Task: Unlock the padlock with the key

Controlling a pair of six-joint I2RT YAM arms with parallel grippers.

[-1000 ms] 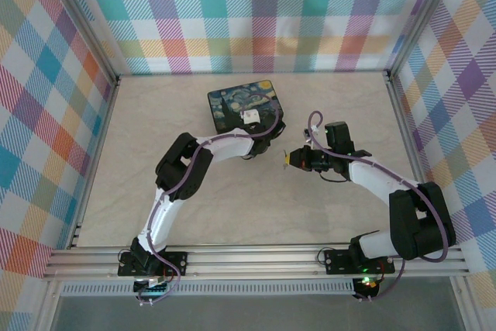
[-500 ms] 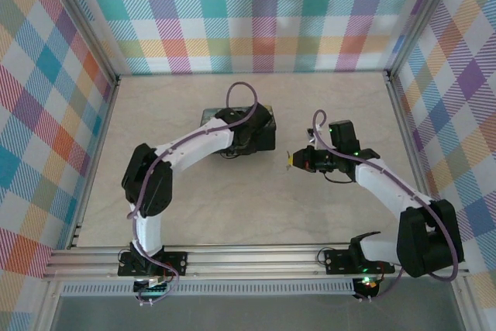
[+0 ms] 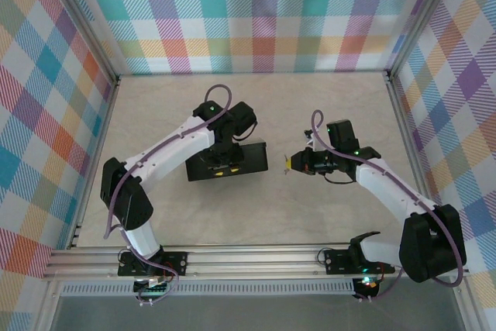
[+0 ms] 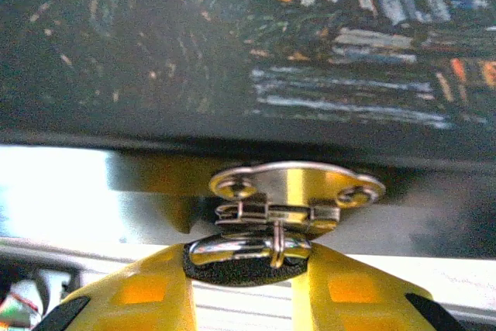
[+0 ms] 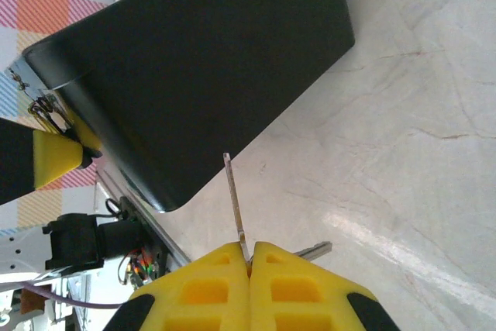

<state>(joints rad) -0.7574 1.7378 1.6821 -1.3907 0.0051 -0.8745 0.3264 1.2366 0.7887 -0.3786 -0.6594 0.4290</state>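
Note:
The dark starry-night tin (image 3: 232,162) hangs tipped up in the air under my left arm. In the left wrist view its painted face (image 4: 232,52) is above a brass hasp (image 4: 298,187). The padlock (image 4: 232,249) hangs from that hasp by its thin metal shackle, and its body is hidden. My left gripper (image 4: 246,260) is shut on it, a yellow finger on each side. My right gripper (image 5: 249,249) is shut on the key (image 5: 233,199), whose thin blade points at the tin's plain dark side (image 5: 209,60). In the top view that gripper (image 3: 294,162) hovers just right of the tin.
A second key (image 5: 314,251) sticks out sideways from the right fingers. Checked walls and aluminium rails (image 3: 256,261) enclose the marbled table (image 3: 333,106). My left arm (image 3: 167,149) arches over the table's left half.
My left arm swung round and over the tin, which went from lying flat with its painted lid up to hanging tipped up in the air, nearer the front. The right gripper barely moved.

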